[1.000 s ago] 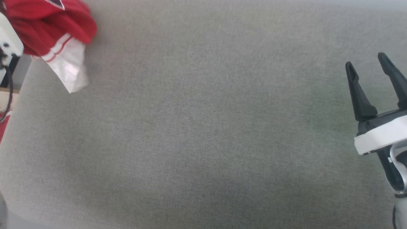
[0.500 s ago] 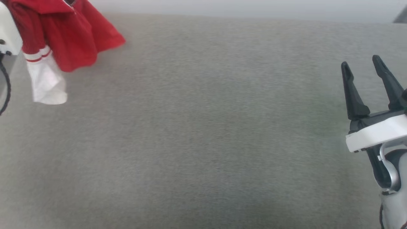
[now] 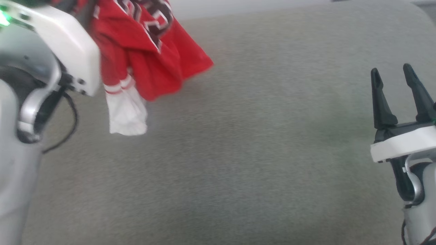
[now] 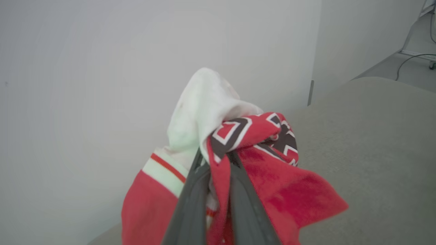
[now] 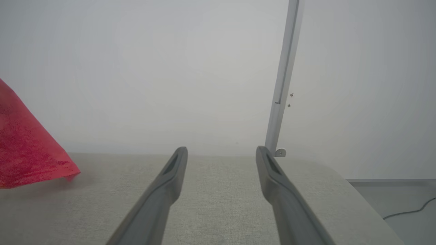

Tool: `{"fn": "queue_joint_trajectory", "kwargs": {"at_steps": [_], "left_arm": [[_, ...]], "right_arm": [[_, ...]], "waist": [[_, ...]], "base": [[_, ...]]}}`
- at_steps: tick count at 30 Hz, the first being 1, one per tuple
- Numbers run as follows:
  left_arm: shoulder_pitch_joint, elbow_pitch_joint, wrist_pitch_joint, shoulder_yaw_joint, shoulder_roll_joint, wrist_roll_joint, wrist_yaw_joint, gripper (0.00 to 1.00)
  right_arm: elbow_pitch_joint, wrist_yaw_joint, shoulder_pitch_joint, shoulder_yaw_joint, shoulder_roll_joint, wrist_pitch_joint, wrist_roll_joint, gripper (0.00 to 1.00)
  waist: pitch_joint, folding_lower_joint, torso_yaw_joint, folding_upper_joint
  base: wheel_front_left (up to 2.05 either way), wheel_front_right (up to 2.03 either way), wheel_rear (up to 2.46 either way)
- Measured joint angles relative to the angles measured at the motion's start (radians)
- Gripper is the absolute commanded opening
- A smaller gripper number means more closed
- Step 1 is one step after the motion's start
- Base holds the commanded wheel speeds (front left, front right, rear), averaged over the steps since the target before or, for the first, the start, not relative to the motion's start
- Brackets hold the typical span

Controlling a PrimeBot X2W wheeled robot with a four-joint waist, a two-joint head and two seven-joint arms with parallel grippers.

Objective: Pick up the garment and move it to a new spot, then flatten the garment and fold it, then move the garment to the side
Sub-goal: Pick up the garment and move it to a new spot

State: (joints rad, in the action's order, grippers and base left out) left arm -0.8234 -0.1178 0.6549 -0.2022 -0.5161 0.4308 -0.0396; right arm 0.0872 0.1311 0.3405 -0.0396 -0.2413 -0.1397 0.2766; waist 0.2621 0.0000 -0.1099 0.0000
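Garment (image 3: 150, 64) bunched, hanging — white sleeve (image 3: 126, 114) down, long axis seemingly vertical.

Right tool (image 3: 391, 68): long black fingers (image 3: 381, 102) — white collar (image 3: 402, 146), silver bracket (image 3: 414, 183).
Left arm (image 3: 13, 183): white housing (image 3: 68, 44), green light (image 3: 3, 20), black cable (image 3: 73, 119).

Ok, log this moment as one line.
stage: pick-up done | left end effector: shut on garment, hanging bunched | right end effector: open, empty, above grey fabric surface

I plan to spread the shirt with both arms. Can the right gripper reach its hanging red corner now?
Probably yes: the right gripper is open and empty, and bare grey surface lies between it and the shirt that the left gripper holds up.
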Motion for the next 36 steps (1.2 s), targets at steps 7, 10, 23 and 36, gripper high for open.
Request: {"fn": "queue_joint_trajectory", "kwargs": {"at_steps": [7,10,23,36], "left_arm": [[0.094,0.037,0.035,-0.078,0.053,0.003,0.01,0.0],[0.15,0.079,0.038,-0.115,0.078,0.011,0.011,0.0],[0.268,0.418,-0.024,-0.252,0.171,0.011,-0.029,0.13],[0.208,0.587,-0.197,-0.275,0.231,0.062,-0.076,1.0]], "right_arm": [[0.059,0.0,-0.002,0.01,0.029,-0.037,0.004,1.0],[0.086,0.0,-0.009,0.02,0.04,-0.048,0.007,1.0],[0.179,0.0,0.003,0.106,0.069,-0.089,0.023,1.0],[0.204,0.0,0.009,0.123,0.045,-0.098,0.024,1.0]], "waist": [[0.01,0.0,-0.114,0.0],[0.016,0.0,-0.147,0.0],[0.033,0.0,-0.167,0.0],[-0.008,-0.0001,-0.12,0.0]], "base": [[0.0,0.0,0.0],[0.0,0.0,0.0],[0.0,0.0,0.0],[0.0,0.0,0.0]]}}
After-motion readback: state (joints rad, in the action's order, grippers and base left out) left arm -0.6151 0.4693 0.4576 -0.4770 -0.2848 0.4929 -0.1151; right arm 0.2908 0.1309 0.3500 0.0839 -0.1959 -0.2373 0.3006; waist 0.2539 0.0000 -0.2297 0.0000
